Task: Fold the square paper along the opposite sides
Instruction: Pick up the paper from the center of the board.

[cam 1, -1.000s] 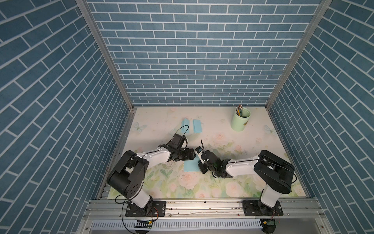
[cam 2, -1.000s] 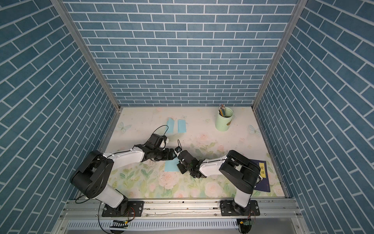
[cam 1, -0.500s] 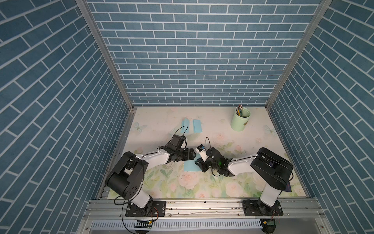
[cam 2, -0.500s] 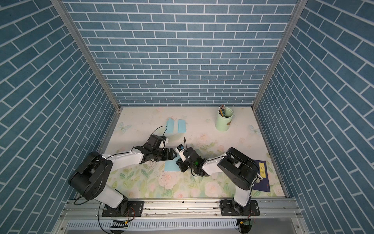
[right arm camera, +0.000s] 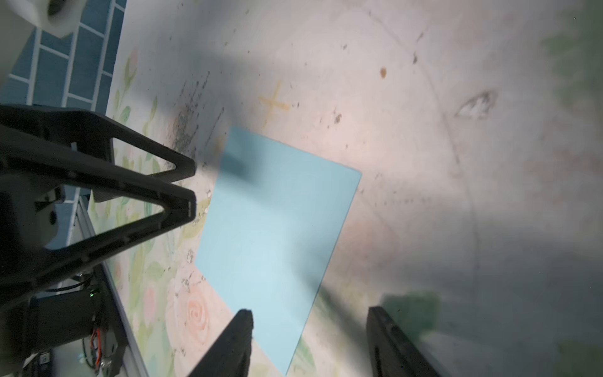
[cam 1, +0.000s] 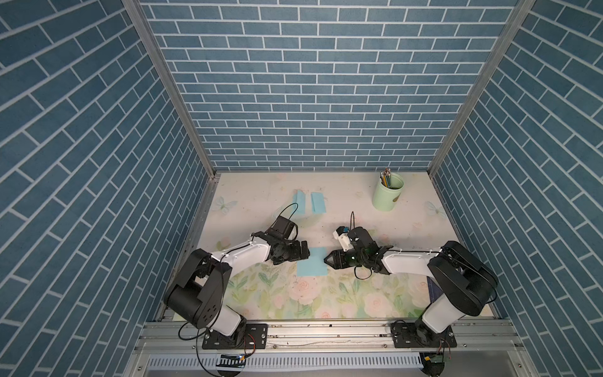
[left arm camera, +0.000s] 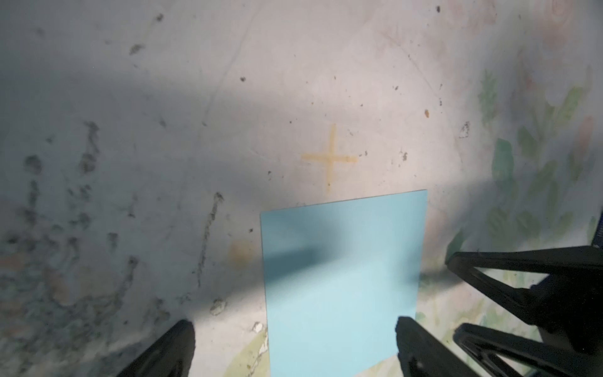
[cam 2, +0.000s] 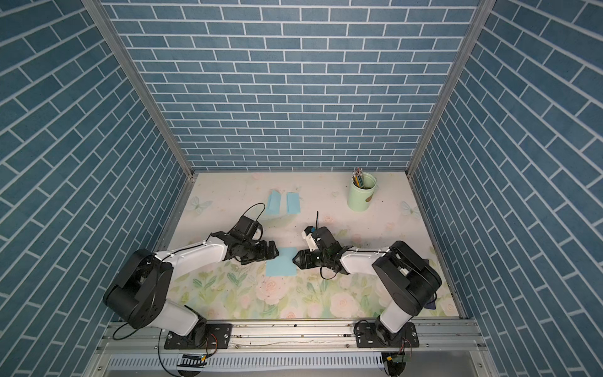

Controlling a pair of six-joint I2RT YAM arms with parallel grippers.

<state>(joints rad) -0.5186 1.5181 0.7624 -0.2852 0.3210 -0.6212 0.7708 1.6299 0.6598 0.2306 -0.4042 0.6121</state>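
The light blue square paper lies flat on the floral table mat, between my two grippers. My left gripper sits low at the paper's far left corner. It is open, with one fingertip over the paper's edge in the left wrist view and nothing gripped. My right gripper points at the paper's right edge. It is open too, straddling that edge in the right wrist view. The paper touches neither set of fingers that I can see.
A green cup of pencils stands at the back right. Two narrow blue paper pieces lie at the back middle. A dark blue thing pokes out behind the right arm's base. A yellow cross marks the mat beyond the paper.
My right gripper has gone from shut to open, turned at the wrist and drawn back to the paper's right edge. The left gripper has opened a little wider. The paper lies where it was.
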